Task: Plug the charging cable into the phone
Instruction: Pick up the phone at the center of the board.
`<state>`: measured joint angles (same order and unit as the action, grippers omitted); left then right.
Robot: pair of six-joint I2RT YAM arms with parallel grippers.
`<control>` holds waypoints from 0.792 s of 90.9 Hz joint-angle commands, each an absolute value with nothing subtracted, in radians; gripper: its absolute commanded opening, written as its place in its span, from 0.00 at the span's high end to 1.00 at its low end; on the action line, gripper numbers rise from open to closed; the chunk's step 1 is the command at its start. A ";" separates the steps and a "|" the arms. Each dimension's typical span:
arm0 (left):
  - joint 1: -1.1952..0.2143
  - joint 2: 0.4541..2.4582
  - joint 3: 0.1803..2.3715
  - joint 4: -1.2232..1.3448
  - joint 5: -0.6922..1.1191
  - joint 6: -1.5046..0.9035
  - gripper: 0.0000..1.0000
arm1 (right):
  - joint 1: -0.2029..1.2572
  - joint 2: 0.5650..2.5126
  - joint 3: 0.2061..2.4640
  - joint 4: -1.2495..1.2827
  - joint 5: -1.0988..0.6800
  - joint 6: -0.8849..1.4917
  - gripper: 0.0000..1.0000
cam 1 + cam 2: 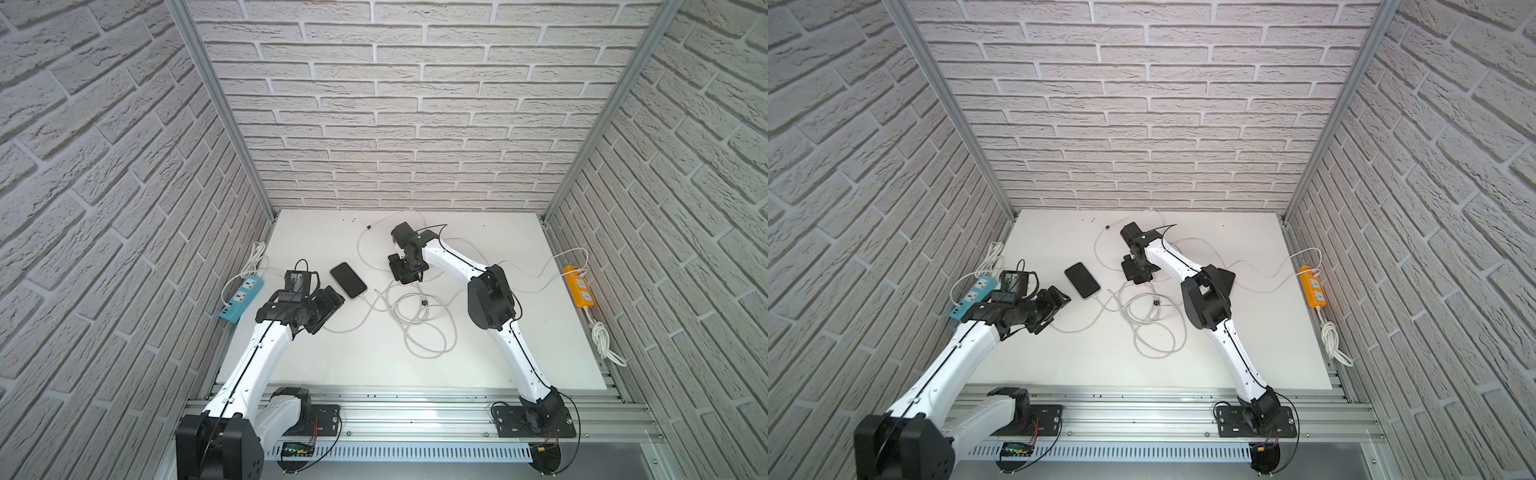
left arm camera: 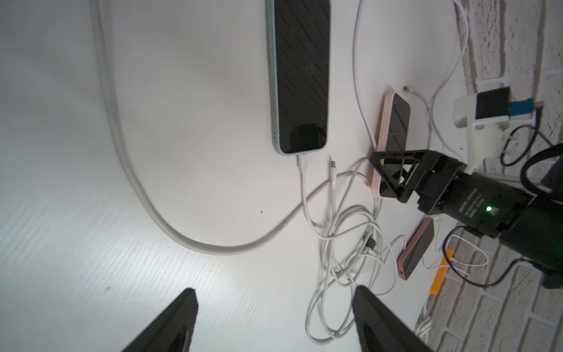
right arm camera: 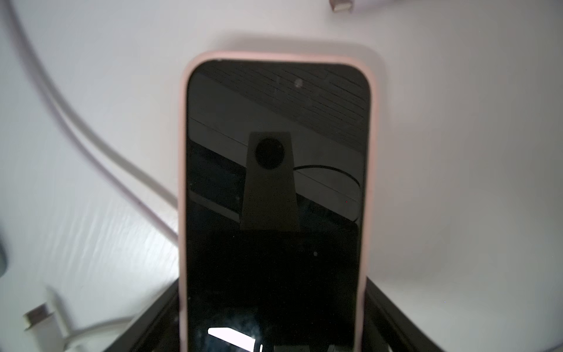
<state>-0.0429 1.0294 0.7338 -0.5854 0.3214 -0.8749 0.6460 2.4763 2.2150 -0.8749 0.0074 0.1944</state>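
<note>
A dark phone with a pale green edge lies flat, with a white charging cable plugged into its near end. My left gripper hovers open just short of it, nothing between its fingers. A loose white connector lies beside the plugged one. My right gripper reaches down over a pink-cased phone, its fingers pressed against both long edges. That phone lies face up on the table.
White cables tangle in loops mid-table. A second pink phone lies beyond the right gripper. A blue power strip sits by the left wall, an orange one by the right. A thick grey cord curves past the green-edged phone.
</note>
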 commanded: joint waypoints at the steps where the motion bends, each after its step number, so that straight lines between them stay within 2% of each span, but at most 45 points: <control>1: -0.052 1.035 0.726 -0.470 0.380 -0.917 0.19 | 0.670 2.219 2.121 -0.741 -0.133 0.131 0.68; 16: -0.068 1.063 0.758 -0.387 0.389 -0.957 0.21 | 0.719 1.971 1.795 -0.568 -0.293 0.128 0.68; 28: -0.110 1.077 0.791 -0.298 0.395 -0.971 0.21 | 0.764 1.843 1.635 -0.511 -0.353 0.156 0.68; 47: -0.196 1.049 0.818 -0.239 0.360 -0.955 0.20 | 0.809 1.767 1.556 -0.475 -0.430 0.197 0.68; 72: -0.216 0.989 0.772 -0.235 0.343 -0.968 0.24 | 0.828 1.773 1.540 -0.450 -0.460 0.232 0.68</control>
<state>-0.2043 1.0080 0.7895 -0.3050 0.3420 -0.9676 0.8127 1.7962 1.5444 -0.5201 -0.4179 0.2085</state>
